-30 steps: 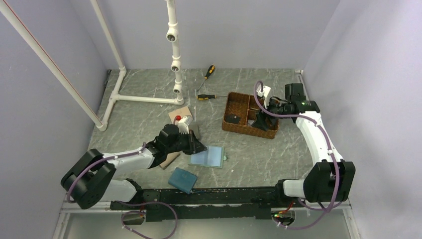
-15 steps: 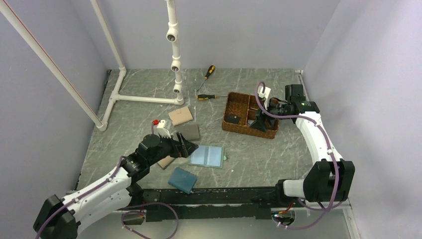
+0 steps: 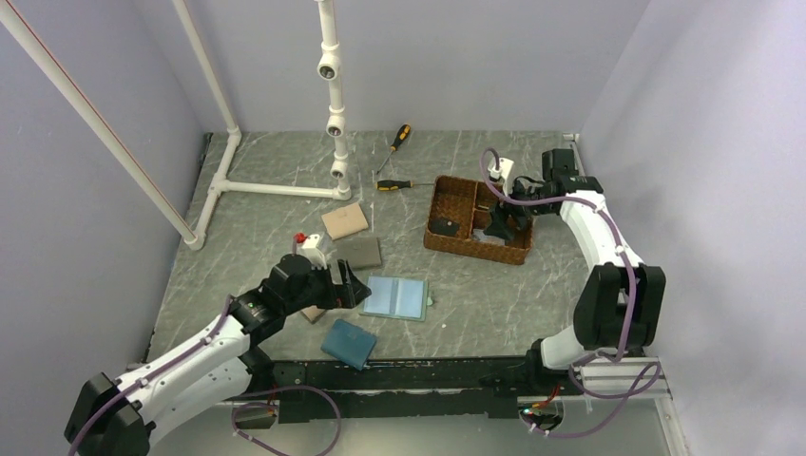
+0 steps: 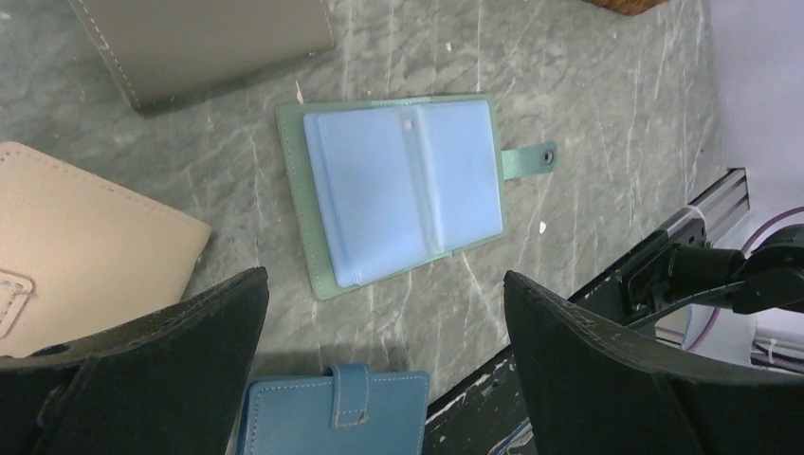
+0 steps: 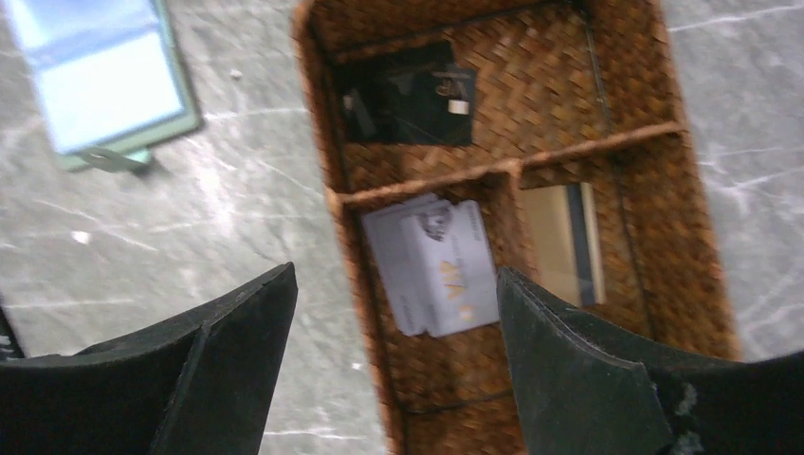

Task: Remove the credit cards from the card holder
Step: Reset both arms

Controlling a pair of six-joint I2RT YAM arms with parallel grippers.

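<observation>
The sage-green card holder (image 3: 397, 298) lies open and flat on the table, its pale blue pockets (image 4: 398, 194) facing up and its snap tab sticking out. My left gripper (image 3: 354, 290) hovers open just left of it, nothing between its fingers (image 4: 386, 280). The credit cards lie in the woven basket (image 3: 475, 255): a black one (image 5: 408, 95) in one compartment, several pale ones (image 5: 431, 265) and a tan one (image 5: 564, 242) in two others. My right gripper (image 3: 499, 228) hangs open above the basket, over the pale cards (image 5: 395, 273), holding nothing.
A darker blue wallet (image 3: 349, 343) lies near the front rail. A grey-brown wallet (image 3: 357, 252) and a tan wallet (image 3: 344, 220) lie behind the left gripper; another tan wallet (image 4: 85, 246) sits under it. Two screwdrivers (image 3: 393, 185) and a white pipe frame (image 3: 333, 95) stand further back.
My left gripper has opened and drawn back to the left off the card holder, with the arm swinging low. The right gripper has shifted slightly over the basket and widened a little.
</observation>
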